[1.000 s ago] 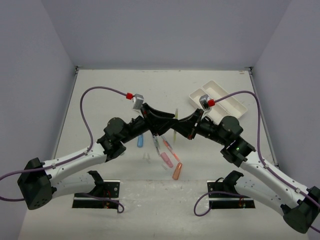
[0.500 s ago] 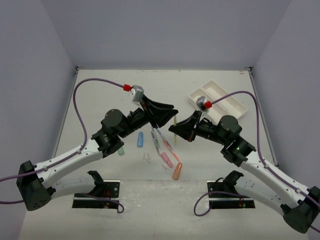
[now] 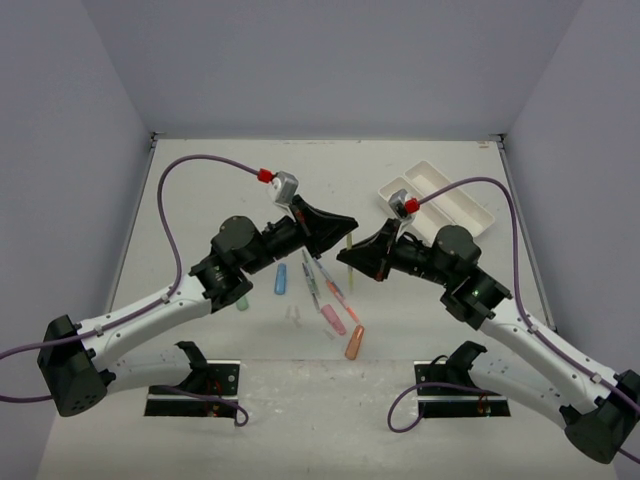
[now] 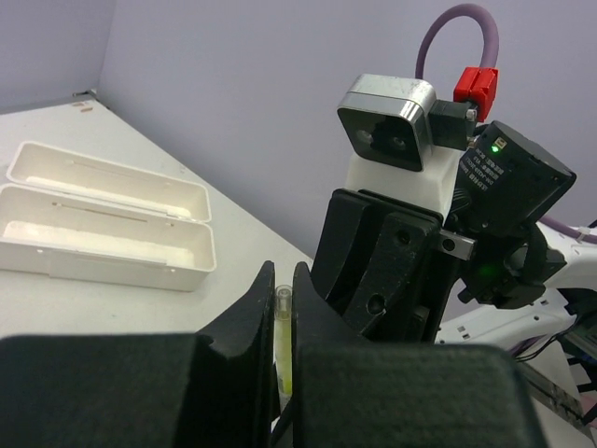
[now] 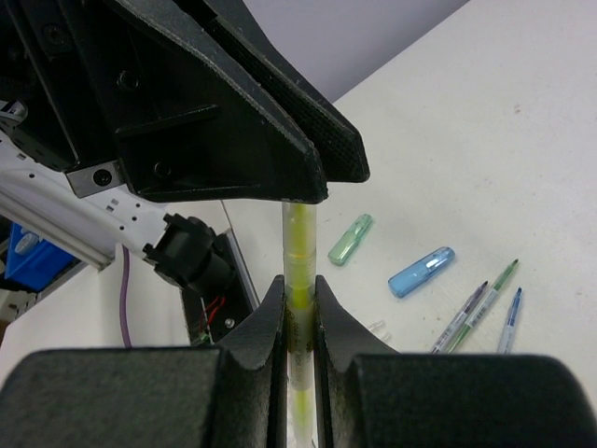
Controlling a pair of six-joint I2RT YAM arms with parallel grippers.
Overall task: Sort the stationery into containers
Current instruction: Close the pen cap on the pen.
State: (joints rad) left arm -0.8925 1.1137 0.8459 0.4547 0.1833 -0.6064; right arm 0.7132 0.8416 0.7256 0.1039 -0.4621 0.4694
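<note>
Above the table (image 3: 200, 200), left pincer (image 4: 284, 277) and right pincer (image 5: 298, 291) each clench the yellow pen (image 5: 299, 241), lengthwise between them.

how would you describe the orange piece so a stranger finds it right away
On the pale table, find the scatter of pens between the two arms. The orange piece lies at its near end, closest to the arm bases, beside a pink piece; it alone is both thick and orange.
</note>
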